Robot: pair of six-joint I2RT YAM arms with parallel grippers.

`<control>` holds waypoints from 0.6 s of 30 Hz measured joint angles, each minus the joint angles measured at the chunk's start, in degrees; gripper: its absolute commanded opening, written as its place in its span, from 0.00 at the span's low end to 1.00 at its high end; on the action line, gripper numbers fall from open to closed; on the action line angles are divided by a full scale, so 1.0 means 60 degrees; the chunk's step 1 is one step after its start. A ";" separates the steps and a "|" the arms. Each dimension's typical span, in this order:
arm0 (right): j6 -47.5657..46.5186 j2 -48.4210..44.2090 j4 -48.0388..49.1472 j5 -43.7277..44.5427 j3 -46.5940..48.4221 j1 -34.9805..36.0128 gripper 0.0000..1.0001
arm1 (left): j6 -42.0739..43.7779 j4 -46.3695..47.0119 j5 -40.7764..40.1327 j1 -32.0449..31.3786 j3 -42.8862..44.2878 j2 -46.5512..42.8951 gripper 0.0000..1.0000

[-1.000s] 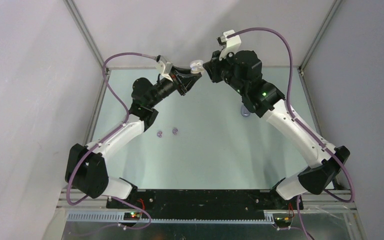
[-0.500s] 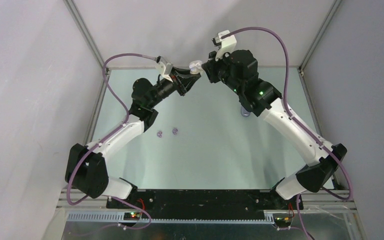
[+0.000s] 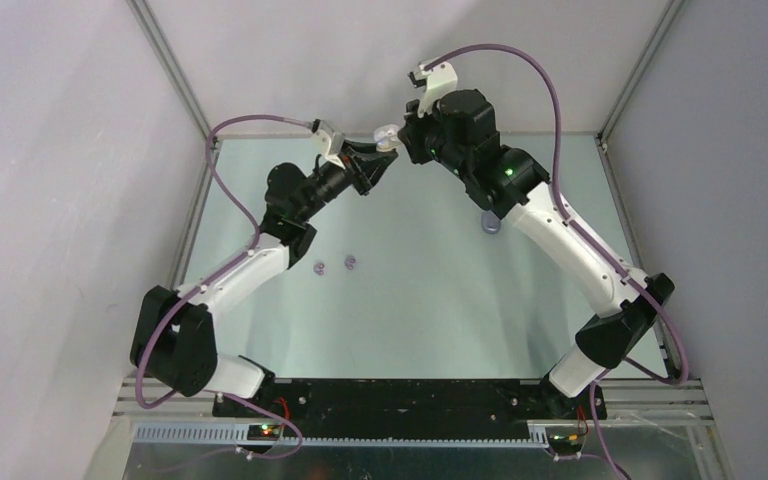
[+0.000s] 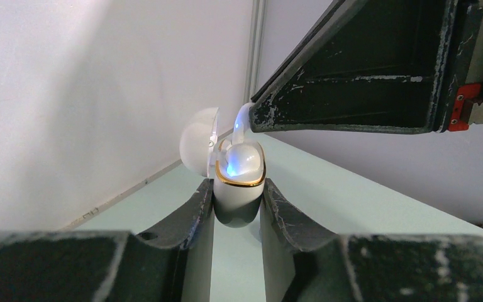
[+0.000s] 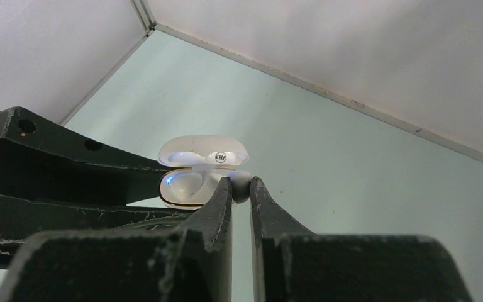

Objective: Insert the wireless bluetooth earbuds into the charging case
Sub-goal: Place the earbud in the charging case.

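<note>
Pale green table (image 3: 430,300) with white walls around it: that is the place. Two robot arms reach to the far end and meet up in the air.

One small white case (image 4: 239,189) with a gold rim is up there. The left claw (image 4: 238,202) is squeezed shut on it, one finger on each side of the bottom part. The case stands upright and its round lid (image 4: 198,139) is flipped open.

I count four earbuds. Two are white and two are purple.

The first white earbud (image 4: 246,158) sits inside the case, and a little blue light glows beside it.

The second white earbud (image 4: 241,123) is pinched in the right claw (image 5: 240,189). This claw is almost closed, with only a thin gap, and the tiny earbud is at its tips. The earbud is right at the open top of the case, beside the first one. I cannot tell if it is all the way in.

The two purple earbuds (image 3: 319,267) (image 3: 350,263) lie on the table, near each other and close to the left arm. No claw is touching them.

One round purple thing (image 3: 490,222) lies on the table under the right arm. Part of it is hidden, so I cannot tell what it is.
</note>
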 measured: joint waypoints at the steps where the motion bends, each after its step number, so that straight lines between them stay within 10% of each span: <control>1: 0.0011 0.0040 -0.0047 0.0033 0.0055 0.0015 0.03 | -0.0004 0.0025 -0.0047 0.0000 -0.0022 0.0000 0.00; 10: 0.0000 0.0106 -0.0135 0.0157 0.0193 0.0076 0.09 | -0.0117 0.0131 -0.0157 0.0000 -0.0040 -0.0004 0.00; 18: 0.0011 0.0106 -0.0142 0.0040 0.0200 0.0069 0.33 | -0.0164 0.0131 -0.0117 0.0000 -0.0040 -0.0004 0.00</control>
